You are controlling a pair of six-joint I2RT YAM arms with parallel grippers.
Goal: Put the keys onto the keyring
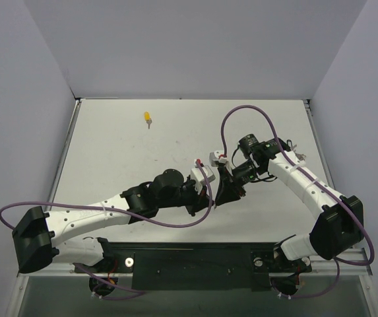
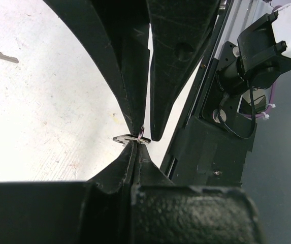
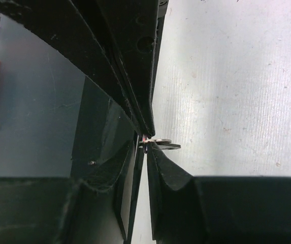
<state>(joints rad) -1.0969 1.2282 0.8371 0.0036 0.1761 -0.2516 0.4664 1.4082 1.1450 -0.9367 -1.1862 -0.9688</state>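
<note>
Keyring (image 2: 133,138), visible only as a sliver of red loop and a small silver piece, is held over the tabletop (image 1: 109,152), clenched in the left pincer (image 2: 134,146). The right pincer (image 3: 146,148) meets it tip to tip, its jaws a narrow slit apart; whether they grip anything cannot be told. Threading seems to be in hand, and the next move likely calls for very fine alignment. One yellow key (image 1: 148,118) lies well beyond the keyring, with open surface between. The tabletop's near edge is close in front of the keyring.
</note>
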